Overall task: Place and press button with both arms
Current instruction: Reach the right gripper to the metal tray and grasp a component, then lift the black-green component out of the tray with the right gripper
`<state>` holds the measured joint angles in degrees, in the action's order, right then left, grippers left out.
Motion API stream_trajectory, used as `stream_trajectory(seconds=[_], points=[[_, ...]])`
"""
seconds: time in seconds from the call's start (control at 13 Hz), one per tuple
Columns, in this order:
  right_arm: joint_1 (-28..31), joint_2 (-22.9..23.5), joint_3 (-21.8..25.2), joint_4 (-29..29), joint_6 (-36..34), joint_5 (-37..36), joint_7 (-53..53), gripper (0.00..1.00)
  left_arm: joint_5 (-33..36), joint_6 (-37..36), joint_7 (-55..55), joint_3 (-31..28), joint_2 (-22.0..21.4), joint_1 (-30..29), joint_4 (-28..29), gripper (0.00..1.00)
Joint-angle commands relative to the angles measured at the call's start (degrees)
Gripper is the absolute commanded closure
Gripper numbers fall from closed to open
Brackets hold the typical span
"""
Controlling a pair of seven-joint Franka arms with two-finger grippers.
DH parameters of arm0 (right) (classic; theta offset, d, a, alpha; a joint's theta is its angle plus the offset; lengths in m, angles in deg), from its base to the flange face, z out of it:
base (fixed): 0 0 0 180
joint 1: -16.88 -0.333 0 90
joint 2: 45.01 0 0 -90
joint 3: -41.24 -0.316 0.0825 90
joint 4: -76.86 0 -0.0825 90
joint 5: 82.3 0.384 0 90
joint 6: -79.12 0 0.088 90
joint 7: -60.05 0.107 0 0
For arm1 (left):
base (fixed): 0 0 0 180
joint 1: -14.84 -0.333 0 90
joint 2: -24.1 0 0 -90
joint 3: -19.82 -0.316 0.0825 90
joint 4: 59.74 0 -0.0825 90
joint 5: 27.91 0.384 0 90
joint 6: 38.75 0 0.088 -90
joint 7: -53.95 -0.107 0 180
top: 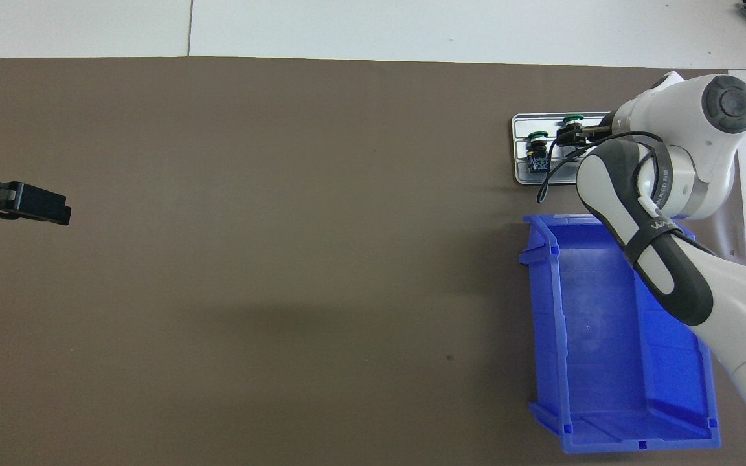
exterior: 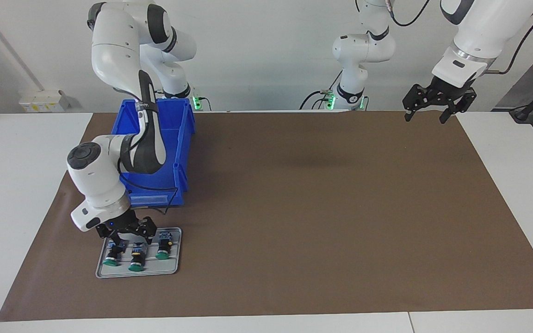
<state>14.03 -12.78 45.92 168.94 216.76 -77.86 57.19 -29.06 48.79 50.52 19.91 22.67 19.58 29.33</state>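
The grey tray lies at the edge of the scene closest to the facing camera, flat on the brown mat that covers most of the tabletop, toward the right arm's end. Three green-capped buttons lie on their sides on it in a row, caps pointing away from the robots.

Largest is the mat, then the two white arms. The right arm bends down over the blue bin, which stands open-topped on the mat just nearer to the robots than the tray. The left arm waits raised at its own end.

The right gripper is low over the tray's robot-side edge, above the rear blocks of two buttons. Its fingers look spread around the rear of the middle button, but whether they touch it cannot be told from either view. Just beside the fingers, toward the table's end, lies the end button; on their other flank, toward the middle of the table, lies the third button, clear of the gripper.

The left gripper hangs in the air near the middle of the mat's end edge, well apart from the tray, its fingers wide apart and holding nothing.
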Motion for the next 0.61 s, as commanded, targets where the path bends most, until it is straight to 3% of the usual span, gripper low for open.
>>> stream_trajectory(seconds=[0.0,0.15,0.54], points=[[0.2,2.0,-0.2,-1.6,1.9,1.9,-2.2,0.00,-0.7,-0.4,-0.7,0.2,-1.4,-0.7,1.5,0.00],[0.2,3.2,-0.2,-1.8,2.8,1.8,-2.2,0.03,-0.7,-0.3,-0.7,0.2,-1.4,-0.7,1.5,0.00],[0.4,4.5,-1.0,-3.6,3.5,2.0,-2.2,0.22,-0.7,-0.3,-0.7,0.2,-1.4,-0.7,1.5,0.00]])
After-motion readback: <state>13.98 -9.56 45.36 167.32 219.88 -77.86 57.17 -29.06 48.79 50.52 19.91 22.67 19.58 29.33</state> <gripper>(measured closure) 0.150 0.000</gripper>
